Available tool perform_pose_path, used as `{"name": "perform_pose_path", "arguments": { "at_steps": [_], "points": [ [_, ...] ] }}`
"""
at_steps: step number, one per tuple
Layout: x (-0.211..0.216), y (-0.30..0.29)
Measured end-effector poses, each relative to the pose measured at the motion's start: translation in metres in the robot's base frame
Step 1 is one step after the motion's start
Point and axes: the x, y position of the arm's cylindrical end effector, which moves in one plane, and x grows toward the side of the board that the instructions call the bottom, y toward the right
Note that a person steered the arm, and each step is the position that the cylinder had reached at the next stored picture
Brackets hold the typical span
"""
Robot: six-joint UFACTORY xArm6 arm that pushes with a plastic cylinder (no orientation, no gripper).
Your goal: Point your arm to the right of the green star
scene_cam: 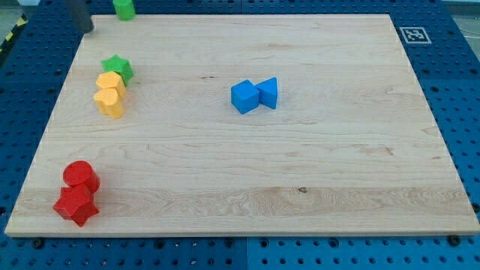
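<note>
The green star (118, 68) lies flat on the wooden worktop (300, 165) near the view's top left, touching a yellow block (111, 81); no long axis discernible. My tip (88, 31) stands up-left of it, apart. Fingers: not discernible, state indeterminable.

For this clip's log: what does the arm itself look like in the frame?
Little of it shows. A straight dark grey rod enters at the view's top left corner; my tip sits at the board's top edge, above and left of the green star. No cables, markings or arm links appear in the frame.
</note>
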Motion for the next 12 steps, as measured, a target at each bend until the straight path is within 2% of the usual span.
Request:
{"name": "perform_pose_path", "arguments": {
  "at_steps": [1, 3, 5, 8, 10, 12],
  "points": [
    [-0.036, 0.0],
    [-0.036, 0.004],
    [-0.036, 0.042],
    [-0.012, 0.034],
    [0.024, 0.068],
    [0.026, 0.07]
  ]
}}
